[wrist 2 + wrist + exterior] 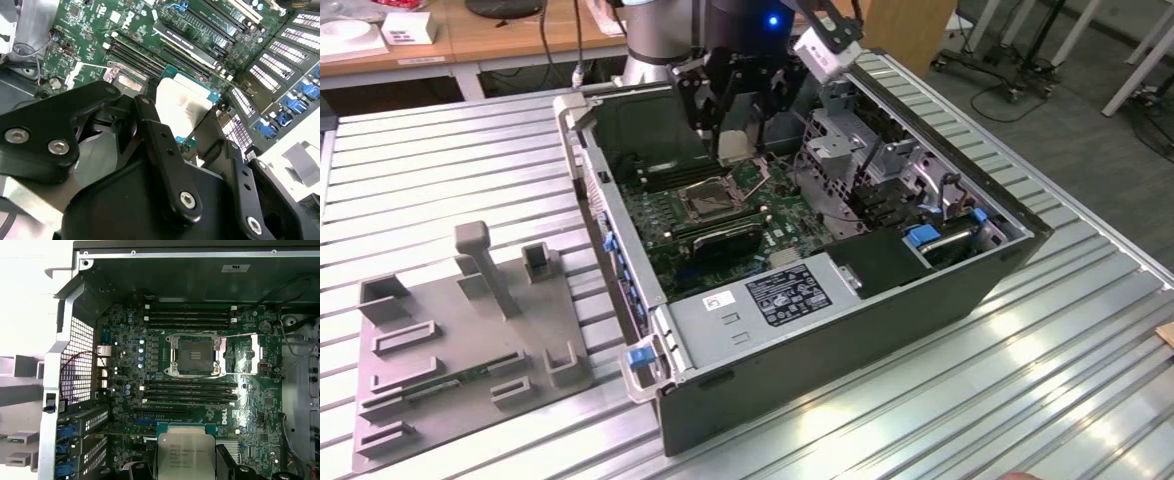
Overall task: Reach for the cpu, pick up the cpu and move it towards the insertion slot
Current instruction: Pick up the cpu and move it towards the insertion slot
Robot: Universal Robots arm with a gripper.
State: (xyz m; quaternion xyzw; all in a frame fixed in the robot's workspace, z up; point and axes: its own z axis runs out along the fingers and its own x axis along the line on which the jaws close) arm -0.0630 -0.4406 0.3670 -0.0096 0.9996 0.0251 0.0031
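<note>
I have the gripper [736, 140] over the open computer case [854, 330], its black fingers [165, 150] clamped on the cpu [735, 145], which hangs clear above the green motherboard [774, 215]. In the first wrist view the cpu [186, 452] shows its silvery face and thin green rim, with small dark print on the metal that I can't make out. The insertion slot [194, 356] lies open ahead of the chip, its silver frame around a dark centre, with long black memory slots [190, 315] on either side. In the exterior view the slot [716, 196] sits just below the held chip. A white-and-black label [781, 292] marks the metal power supply housing [761, 315]. The grey plastic tray [454, 350] rests on the table at the exterior view's left.
</note>
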